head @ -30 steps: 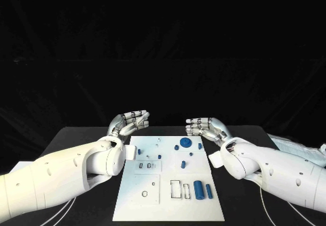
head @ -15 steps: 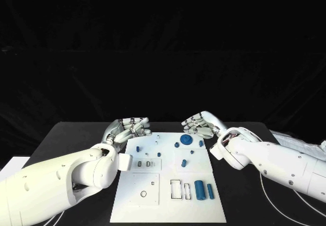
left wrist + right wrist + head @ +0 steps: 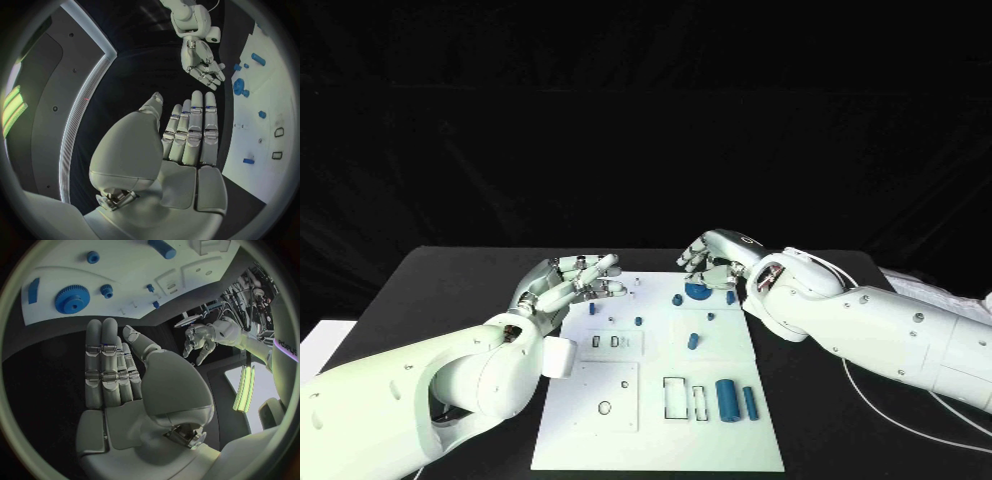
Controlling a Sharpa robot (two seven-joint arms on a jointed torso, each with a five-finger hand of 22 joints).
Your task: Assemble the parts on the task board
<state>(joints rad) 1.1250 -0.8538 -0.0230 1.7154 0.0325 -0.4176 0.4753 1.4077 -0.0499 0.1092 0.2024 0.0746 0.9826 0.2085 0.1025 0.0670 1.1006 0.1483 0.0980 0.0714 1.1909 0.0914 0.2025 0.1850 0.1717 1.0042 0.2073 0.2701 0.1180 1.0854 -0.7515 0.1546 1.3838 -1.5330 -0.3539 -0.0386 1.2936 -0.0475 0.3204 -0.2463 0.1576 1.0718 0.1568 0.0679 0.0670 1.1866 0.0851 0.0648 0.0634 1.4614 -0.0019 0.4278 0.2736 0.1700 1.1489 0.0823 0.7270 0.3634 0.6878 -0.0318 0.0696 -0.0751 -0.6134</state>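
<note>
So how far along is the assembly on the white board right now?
Barely started, by the look of it. On the white task board the big blue gear sits at the far end, and two blue cylinders lie loose at the near end. The left hand and right hand hover open, holding nothing. Picking and seating the loose parts is left.

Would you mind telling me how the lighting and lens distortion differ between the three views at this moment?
Head view: the task board is lit bright white against a black table and backdrop, with straight edges. Left wrist view: fisheye bends the board's edge, and the left hand looks greyish. Right wrist view: the same bending, the large blue gear shows clearly, and the right hand is evenly lit.
</note>
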